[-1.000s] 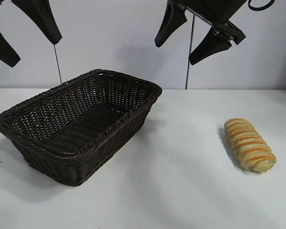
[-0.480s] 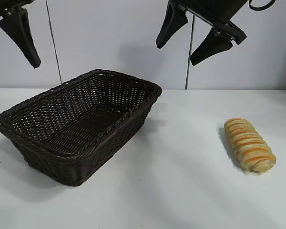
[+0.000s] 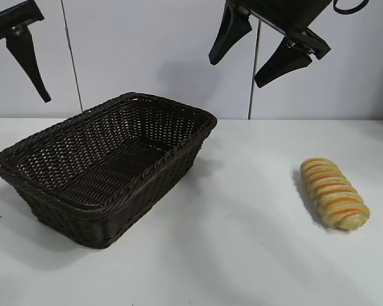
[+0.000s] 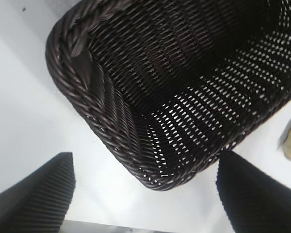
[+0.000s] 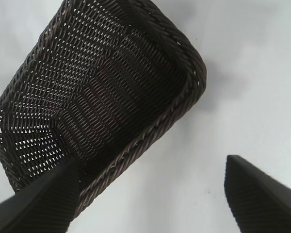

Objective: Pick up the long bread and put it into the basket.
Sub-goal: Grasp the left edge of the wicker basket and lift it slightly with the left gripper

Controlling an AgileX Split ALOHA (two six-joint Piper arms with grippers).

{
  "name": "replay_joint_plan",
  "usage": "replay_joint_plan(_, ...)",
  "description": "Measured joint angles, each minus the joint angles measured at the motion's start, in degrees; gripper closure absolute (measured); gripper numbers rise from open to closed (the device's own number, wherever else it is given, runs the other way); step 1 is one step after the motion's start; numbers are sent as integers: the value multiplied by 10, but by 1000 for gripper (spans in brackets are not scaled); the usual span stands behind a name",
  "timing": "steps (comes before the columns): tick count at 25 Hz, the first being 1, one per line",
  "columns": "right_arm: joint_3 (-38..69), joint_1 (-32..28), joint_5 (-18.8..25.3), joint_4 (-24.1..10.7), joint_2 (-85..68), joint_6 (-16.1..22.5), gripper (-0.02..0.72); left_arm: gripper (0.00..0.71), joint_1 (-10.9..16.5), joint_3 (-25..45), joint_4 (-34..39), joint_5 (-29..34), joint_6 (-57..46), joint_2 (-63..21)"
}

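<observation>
White surface [image 3: 242,255] stretches under everything, bare and pale, meeting a plain light wall behind. Dark brown wicker comes next: the basket [image 3: 108,166] sits on the surface at the exterior view's left, set at an angle, its sloping sides rising to a braided rim, its woven floor showing with nothing lying in it. From my left wrist I look down into one rounded corner of the basket [image 4: 174,97], light coming through the weave of its wall; from my right wrist I see its length running away from me, the braided rim of the basket [image 5: 150,131] near one of my fingertips.

My two arms hang high over the back of the scene. My right fingers [image 3: 258,54] are spread wide above the stretch of surface between the basket and the loaf, both dark tips pointing downward, pinching nothing. My left fingers [image 3: 25,60] hang above the basket's far left side; only one tip shows plainly from outside, but from the left wrist both ribbed fingertips [image 4: 34,194] stand well apart with nothing between them.

Smallest is the long bread [image 3: 334,193], golden-yellow with orange-brown crosswise ridges, lying flat on the surface at the right, well apart from the basket and untouched by either of my fingers.
</observation>
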Motion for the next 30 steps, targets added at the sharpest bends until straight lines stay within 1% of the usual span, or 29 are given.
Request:
replay_joint_plan(7, 0, 0, 0, -1, 0, 0, 113, 127, 0, 0, 67, -3, -76, 0)
replay_joint_plan(13, 0, 0, 0, -3, 0, 0, 113, 127, -2, 1, 78, 3, -92, 0)
replay_joint_plan(15, 0, 0, 0, -6, 0, 0, 113, 127, -10, 6, 81, 3, -95, 0)
replay_joint_plan(18, 0, 0, 0, -10, 0, 0, 113, 127, -36, 20, 83, -9, -106, 0)
replay_joint_plan(20, 0, 0, 0, -11, 0, 0, 113, 127, -53, 35, 82, -30, -126, 0)
replay_joint_plan(22, 0, 0, 0, -11, 0, 0, 113, 127, -63, 52, 82, -50, -149, 0)
replay_joint_plan(27, 0, 0, 0, -11, 0, 0, 113, 127, -70, 97, 85, -89, -171, 0)
replay_joint_plan(30, 0, 0, 0, -12, 0, 0, 113, 127, -70, 107, 87, -107, -172, 0)
